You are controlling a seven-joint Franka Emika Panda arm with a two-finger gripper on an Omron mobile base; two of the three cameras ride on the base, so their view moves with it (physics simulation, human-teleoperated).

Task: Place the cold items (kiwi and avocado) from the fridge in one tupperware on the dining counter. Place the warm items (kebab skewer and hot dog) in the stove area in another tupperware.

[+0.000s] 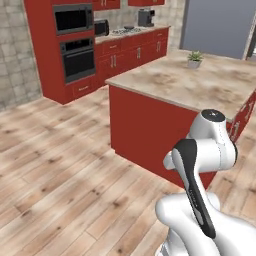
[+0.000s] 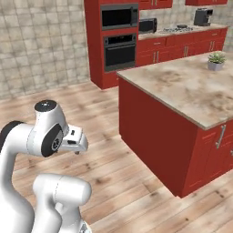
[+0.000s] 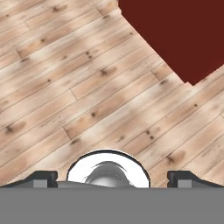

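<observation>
My two-finger gripper (image 3: pixel 112 177): jaws wide apart, empty, aimed at the wood-plank floor (image 3: pixel 65 87) | Arm folded for travel | Red island with beige stone counter (image 2: pixel 191 91) alongside | Food and tupperware: not visible

The white arm (image 1: pixel 207 150) with dark joints stands folded close above its base, upper links rising and the elbow bent back on itself. In the right base view the wrist juts sideways from a rounded joint, pointing downward. The two-finger hand (image 3: pixel 112 177) faces down, its small dark fingertips (image 3: pixel 43 176) set wide apart at the frame's bottom corners, nothing held between them.
</observation>
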